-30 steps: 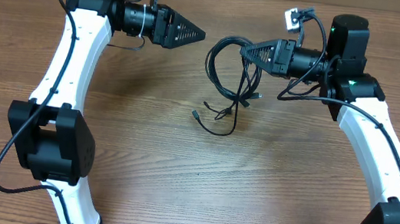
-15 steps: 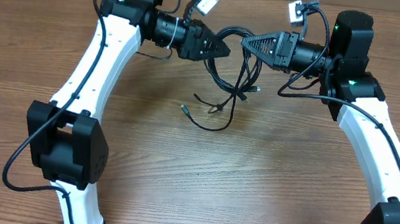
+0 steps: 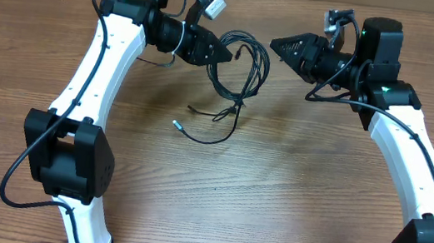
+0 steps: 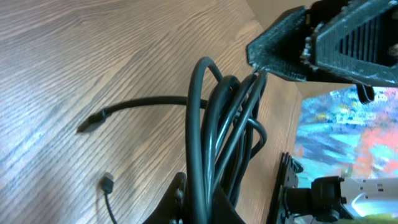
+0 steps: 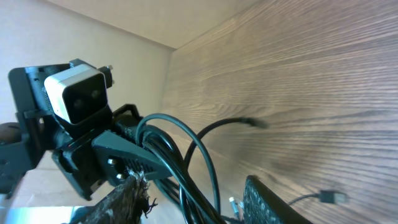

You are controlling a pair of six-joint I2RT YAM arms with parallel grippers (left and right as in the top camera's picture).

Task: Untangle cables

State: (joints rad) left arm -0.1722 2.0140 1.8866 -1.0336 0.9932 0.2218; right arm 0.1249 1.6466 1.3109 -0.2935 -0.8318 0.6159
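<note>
Left end effector (image 3: 226,55) clamps the cables (image 4: 214,143) at far centre; loose ends dangle above the counter (image 3: 275,188). Right end effector (image 3: 276,43) sits just right of the bundle, fingers apart, apparently holding nothing.

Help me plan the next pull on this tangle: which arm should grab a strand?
Right, probably. The left gripper is shut on the cables, anchoring them, while the right gripper looks open, empty and points at the loops from close by.
</note>
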